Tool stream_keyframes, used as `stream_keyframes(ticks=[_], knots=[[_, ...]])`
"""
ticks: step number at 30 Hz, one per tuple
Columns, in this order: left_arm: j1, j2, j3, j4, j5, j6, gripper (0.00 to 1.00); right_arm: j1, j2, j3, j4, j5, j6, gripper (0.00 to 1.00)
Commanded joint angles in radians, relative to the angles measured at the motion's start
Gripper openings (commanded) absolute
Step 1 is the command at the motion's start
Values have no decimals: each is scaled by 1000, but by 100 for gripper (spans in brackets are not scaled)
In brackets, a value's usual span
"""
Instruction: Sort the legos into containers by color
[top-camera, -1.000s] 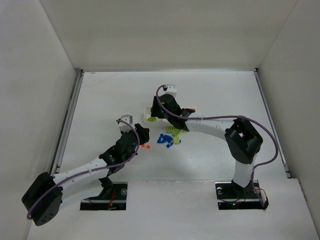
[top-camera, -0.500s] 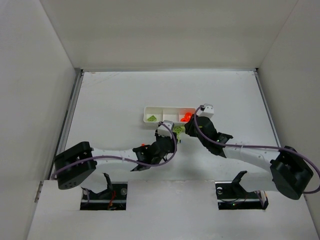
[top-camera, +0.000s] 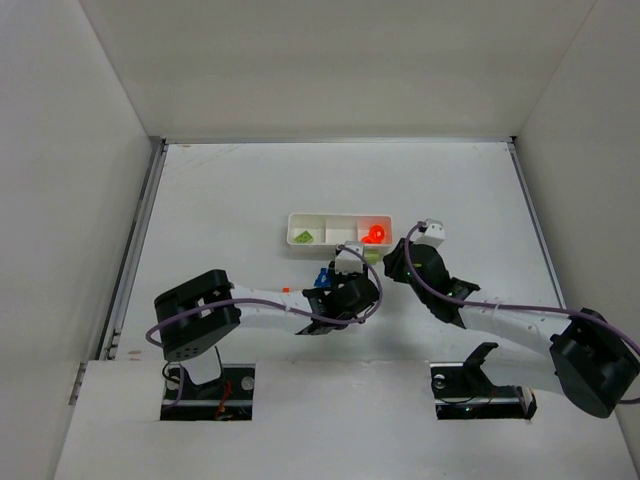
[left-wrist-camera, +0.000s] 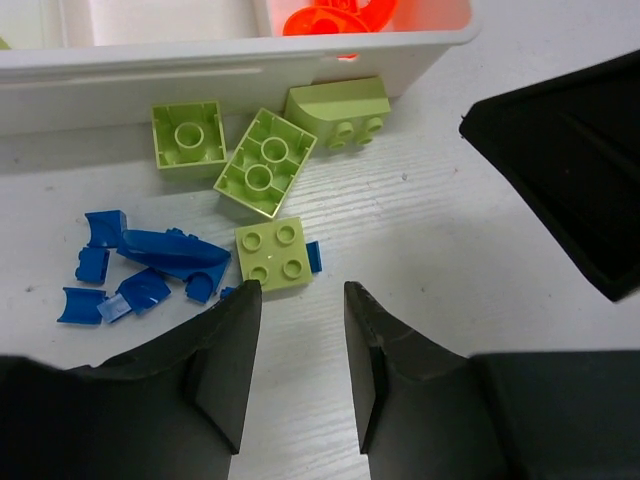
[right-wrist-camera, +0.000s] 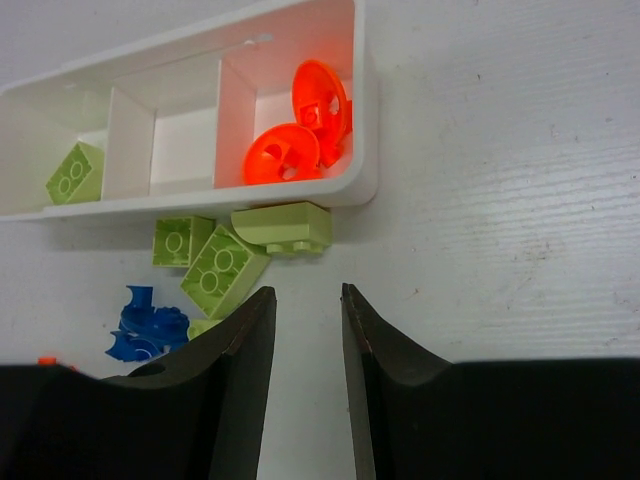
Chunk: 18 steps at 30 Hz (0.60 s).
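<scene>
As the empty left gripper (left-wrist-camera: 299, 292) is held narrowly parted, closing on the lime-green brick (left-wrist-camera: 273, 253) just ahead is called for.

white tray (right-wrist-camera: 364, 130), lime, blue, orange legos (left-wrist-camera: 272, 252)

five lime green bricks (left-wrist-camera: 265, 160), three orange-red pieces (right-wrist-camera: 280, 155), several jumbled blue bits (left-wrist-camera: 165, 250), one three-compartment tray (left-wrist-camera: 200, 70).

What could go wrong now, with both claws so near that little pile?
The left gripper and right gripper crowd one spot and might collide. The green brick nearest the left gripper touches a blue piece, which could ride along. Other green bricks lie right by the tray; grabbing them could shove it.
</scene>
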Motion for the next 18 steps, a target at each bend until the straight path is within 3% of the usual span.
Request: stream_keyframes(ticks=[1, 18], knots=[[6, 39, 54, -54, -68, -71, 37, -11, -17, -12, 88, -20, -5, 39], [32, 145, 105, -70, -79, -80, 43, -46, -17, -49, 126, -52, -4, 39]])
